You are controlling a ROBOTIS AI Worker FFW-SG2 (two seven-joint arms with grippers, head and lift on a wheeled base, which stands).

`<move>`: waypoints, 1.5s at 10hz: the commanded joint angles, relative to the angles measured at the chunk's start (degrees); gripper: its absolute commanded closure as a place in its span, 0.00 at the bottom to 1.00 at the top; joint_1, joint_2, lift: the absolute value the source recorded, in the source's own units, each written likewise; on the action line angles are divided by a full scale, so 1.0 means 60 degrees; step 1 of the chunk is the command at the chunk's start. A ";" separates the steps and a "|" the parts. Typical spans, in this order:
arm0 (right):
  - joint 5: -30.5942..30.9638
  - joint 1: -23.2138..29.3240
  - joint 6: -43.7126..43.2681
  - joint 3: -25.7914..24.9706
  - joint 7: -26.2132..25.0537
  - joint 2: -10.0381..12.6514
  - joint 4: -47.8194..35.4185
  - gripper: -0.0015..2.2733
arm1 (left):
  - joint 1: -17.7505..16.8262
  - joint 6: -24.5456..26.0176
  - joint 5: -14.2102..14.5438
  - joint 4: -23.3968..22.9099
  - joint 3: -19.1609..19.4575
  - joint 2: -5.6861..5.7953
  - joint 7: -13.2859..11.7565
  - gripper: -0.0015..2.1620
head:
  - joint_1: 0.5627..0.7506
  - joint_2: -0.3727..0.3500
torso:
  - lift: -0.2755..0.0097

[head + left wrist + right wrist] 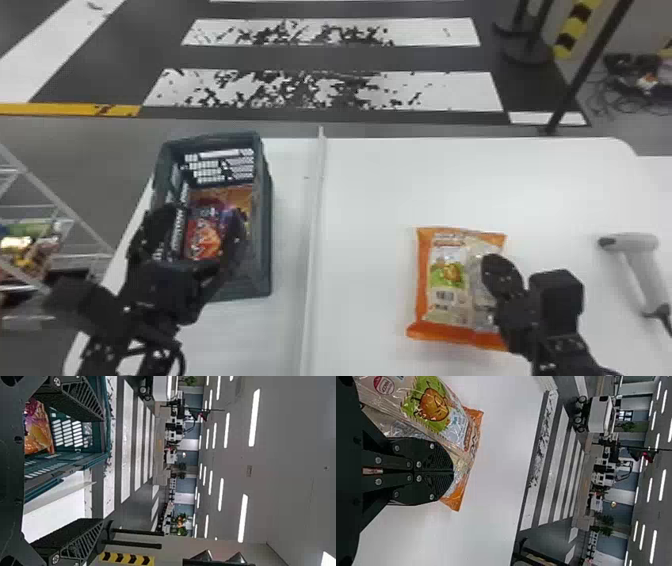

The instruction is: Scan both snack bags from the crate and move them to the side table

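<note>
Left gripper is spread at the crate; right gripper is clenched over the orange snack bag.
The bag lies on the white table, near the barcode scanner.

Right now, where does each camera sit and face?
Head view: on the head, looking forward and down at crate and orange snack bag; left gripper and right gripper show.
Left wrist view: on that wrist, looking past the crate to striped floor; open left gripper shows.
Right wrist view: on that wrist, looking across the table; shut right gripper shows.
Head and right wrist share the bag.
</note>
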 commanded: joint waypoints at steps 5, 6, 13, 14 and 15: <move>0.0087 -0.0677 -0.0302 -0.0218 0.0015 -0.0013 0.1040 0.99 | 0.0105 -0.0148 0.0166 -0.0007 0.0077 -0.0069 -0.0087 0.05 | 0.70 0.57 | 0.70; -0.0001 -0.0208 -0.0214 -0.0424 0.0074 -0.0013 0.0117 0.99 | 0.0090 -0.0148 0.0166 0.0023 0.0047 -0.0069 -0.0087 0.05 | 0.70 0.56 | 0.70; -0.0513 0.1418 0.2745 -0.0570 0.0777 -0.0248 -0.2183 0.99 | 0.0002 -0.0470 0.0166 0.0316 -0.0070 -0.0245 -0.0205 0.05 | 0.70 0.51 | 0.70; -0.0513 0.1418 0.2774 -0.0526 0.0777 -0.0248 -0.2198 0.99 | 0.0002 -0.0470 0.0166 0.0316 -0.0070 -0.0245 -0.0205 0.06 | 0.70 0.51 | 0.70; -0.0440 0.1389 0.2539 -0.0541 0.0557 -0.0248 -0.2212 0.99 | 0.0017 -0.0470 0.0166 0.0316 -0.0070 -0.0245 -0.0219 0.06 | 0.70 0.52 | 0.70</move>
